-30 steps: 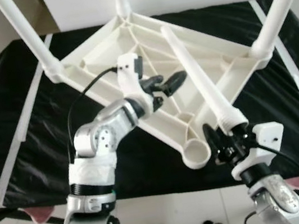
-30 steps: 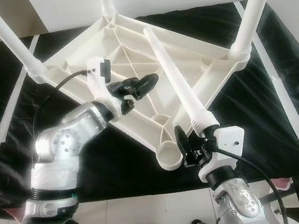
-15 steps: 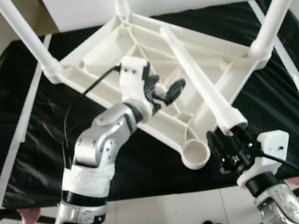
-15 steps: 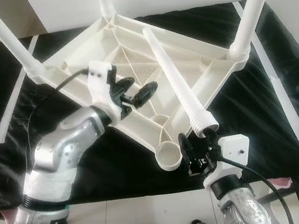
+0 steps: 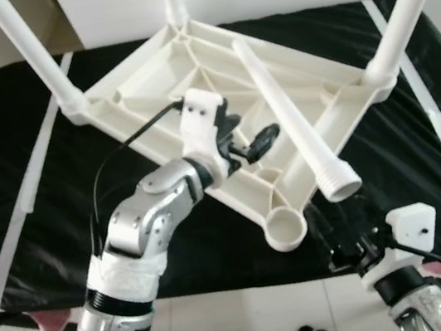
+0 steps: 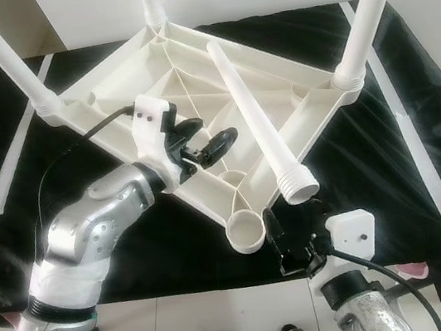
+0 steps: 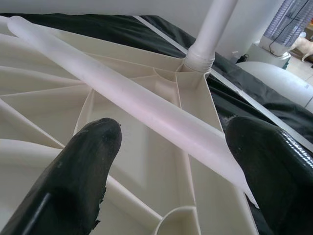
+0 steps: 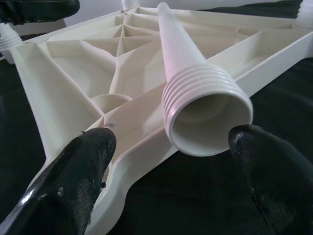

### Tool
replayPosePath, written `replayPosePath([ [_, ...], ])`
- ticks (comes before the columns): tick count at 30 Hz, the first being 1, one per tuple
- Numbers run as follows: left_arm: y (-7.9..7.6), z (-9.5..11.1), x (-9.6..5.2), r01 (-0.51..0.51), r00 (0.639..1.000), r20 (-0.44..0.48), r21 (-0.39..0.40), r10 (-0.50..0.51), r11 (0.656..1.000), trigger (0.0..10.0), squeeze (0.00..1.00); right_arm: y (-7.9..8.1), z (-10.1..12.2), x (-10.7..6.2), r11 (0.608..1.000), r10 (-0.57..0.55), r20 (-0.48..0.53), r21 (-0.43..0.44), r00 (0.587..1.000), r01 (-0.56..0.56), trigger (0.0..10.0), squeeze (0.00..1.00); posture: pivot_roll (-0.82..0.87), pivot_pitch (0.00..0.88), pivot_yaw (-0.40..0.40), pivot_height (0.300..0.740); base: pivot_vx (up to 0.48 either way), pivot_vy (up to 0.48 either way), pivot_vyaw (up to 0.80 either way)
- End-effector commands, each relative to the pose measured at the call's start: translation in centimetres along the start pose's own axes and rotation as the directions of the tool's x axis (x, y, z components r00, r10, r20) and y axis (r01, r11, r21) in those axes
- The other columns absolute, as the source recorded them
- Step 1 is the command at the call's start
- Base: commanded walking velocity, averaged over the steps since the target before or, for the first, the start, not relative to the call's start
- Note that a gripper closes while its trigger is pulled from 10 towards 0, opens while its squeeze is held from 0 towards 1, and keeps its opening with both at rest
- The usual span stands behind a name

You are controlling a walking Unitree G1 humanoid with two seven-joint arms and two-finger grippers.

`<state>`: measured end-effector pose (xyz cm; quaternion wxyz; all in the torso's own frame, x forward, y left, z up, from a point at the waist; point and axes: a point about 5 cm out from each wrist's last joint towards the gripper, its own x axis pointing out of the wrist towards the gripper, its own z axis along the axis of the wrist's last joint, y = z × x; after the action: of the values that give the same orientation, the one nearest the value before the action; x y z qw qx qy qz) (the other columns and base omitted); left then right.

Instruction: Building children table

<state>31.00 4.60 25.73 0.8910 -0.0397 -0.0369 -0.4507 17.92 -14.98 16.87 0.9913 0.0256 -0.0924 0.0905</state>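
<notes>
Right gripper (image 6: pixel 298 241): fingers spread, empty, just short of the loose leg's (image 6: pixel 255 126) threaded end. Leg lies across the upturned tabletop (image 5: pixel 217 90). Left gripper (image 5: pixel 252 139) spread above the ribs, beside the leg. Three legs fitted; near corner socket (image 6: pixel 246 232) empty, so one leg remains. Open black cloth (image 5: pixel 2 166) around the frame.

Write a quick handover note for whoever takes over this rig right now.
Left gripper: open, hovering over the upturned tabletop, near the loose leg.
Right gripper: open, just off the loose leg's threaded end, holding nothing.
Done: three legs stand screwed into corner sockets.
Left: the loose leg lies across the tabletop's underside; the near corner socket is empty. Pick up the leg and screw it in.
</notes>
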Motion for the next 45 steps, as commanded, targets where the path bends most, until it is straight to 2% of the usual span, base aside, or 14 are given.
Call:
replayPosePath([
  [1,-1.3,0.0,-0.4,0.236,0.972,0.012,0.006,-0.236,0.972,10.0,1.0,-0.1,0.2,-0.4,1.0,-0.016,0.01,-0.025,1.0,0.016,10.0,1.0,-0.21,0.217,0.07,0.74,0.0,0.0,0.0],
  [5,-1.3,-0.1,-0.5,0.227,0.974,0.005,0.027,-0.227,0.973,10.0,1.0,-0.5,0.4,-0.6,0.996,-0.051,0.029,-0.065,0.998,0.052,10.0,1.0,-0.21,0.215,0.068,0.74,0.0,0.0,0.0],
  [6,-1.3,-0.1,-0.5,0.22,0.975,0.001,0.038,-0.221,0.975,10.0,0.0,-0.7,0.6,-0.6,0.994,-0.073,0.037,-0.085,0.997,0.076,10.0,1.0,-0.21,0.213,0.066,0.74,0.0,0.0,0.0],
  [10,-1.3,-0.2,-0.6,0.219,0.976,0.006,0.023,-0.22,0.975,10.0,0.09,-1.2,0.7,-0.6,0.986,-0.103,0.049,-0.127,0.993,0.109,10.0,1.0,-0.21,0.207,0.064,0.74,0.0,0.0,0.0],
  [11,-1.3,-0.2,-0.6,0.223,0.975,0.008,0.021,-0.223,0.975,10.0,1.0,-1.3,0.7,-0.5,0.985,-0.101,0.051,-0.133,0.994,0.107,10.0,0.0,-0.21,0.202,0.064,0.74,0.0,0.0,0.0],
  [17,-1.2,-0.1,-0.3,0.199,0.98,-0.007,0.074,-0.199,0.977,10.0,1.0,-1.3,0.8,0.1,0.986,-0.082,0.067,-0.141,0.994,0.091,10.0,0.0,-0.21,0.193,0.062,0.74,0.0,0.0,0.0],
  [18,-1.3,-0.2,-0.4,0.227,0.974,-0.005,0.065,-0.228,0.972,10.0,0.0,-1.3,0.8,0.2,0.986,-0.081,0.067,-0.142,0.994,0.09,10.0,0.0,-0.21,0.192,0.061,0.74,0.0,0.0,0.0],
  [20,-1.4,-0.2,-0.4,0.236,0.972,-0.004,0.062,-0.237,0.97,10.0,0.0,-1.3,0.7,0.2,0.986,-0.082,0.068,-0.142,0.994,0.091,10.0,0.0,-0.2,0.192,0.061,0.74,0.0,0.0,0.0],
  [21,-1.4,0.0,-0.5,0.236,0.971,0.008,0.068,-0.237,0.969,0.0,0.0,-1.3,0.6,0.2,0.987,-0.074,0.063,-0.138,0.995,0.082,10.0,0.0,-0.2,0.19,0.062,0.74,0.0,0.0,0.0],
  [26,-1.6,0.2,-0.5,0.221,0.975,0.004,0.109,-0.223,0.969,8.1,0.0,-1.2,0.3,0.5,0.988,-0.053,0.053,-0.14,0.997,0.06,10.0,0.0,-0.2,0.19,0.061,0.74,0.0,0.0,0.0],
  [33,-2.0,0.3,-0.5,0.242,0.969,0.03,0.093,-0.246,0.966,0.0,0.0,-1.3,0.3,0.9,0.987,-0.057,0.061,-0.145,0.997,0.065,10.0,0.0,-0.2,0.188,0.062,0.74,0.0,0.0,0.0],
  [34,-2.1,0.2,-0.5,0.244,0.969,0.022,0.109,-0.248,0.964,10.0,0.0,-1.4,0.3,1.0,0.987,-0.056,0.065,-0.148,0.996,0.066,10.0,0.0,-0.2,0.187,0.063,0.74,0.0,0.0,0.0],
  [37,-2.6,0.8,-0.6,0.242,0.966,0.017,0.289,-0.258,0.926,0.0,0.0,-1.7,0.3,1.2,0.985,-0.056,0.07,-0.158,0.996,0.066,10.0,0.0,-0.2,0.187,0.06,0.74,0.0,0.0,0.0],
  [45,-3.3,1.6,-0.1,0.189,0.97,0.022,0.548,-0.24,0.815,0.0,0.0,-1.9,0.3,1.4,0.985,-0.05,0.073,-0.161,0.996,0.062,10.0,0.0,-0.18,0.184,0.057,0.74,0.0,0.0,0.0],
])
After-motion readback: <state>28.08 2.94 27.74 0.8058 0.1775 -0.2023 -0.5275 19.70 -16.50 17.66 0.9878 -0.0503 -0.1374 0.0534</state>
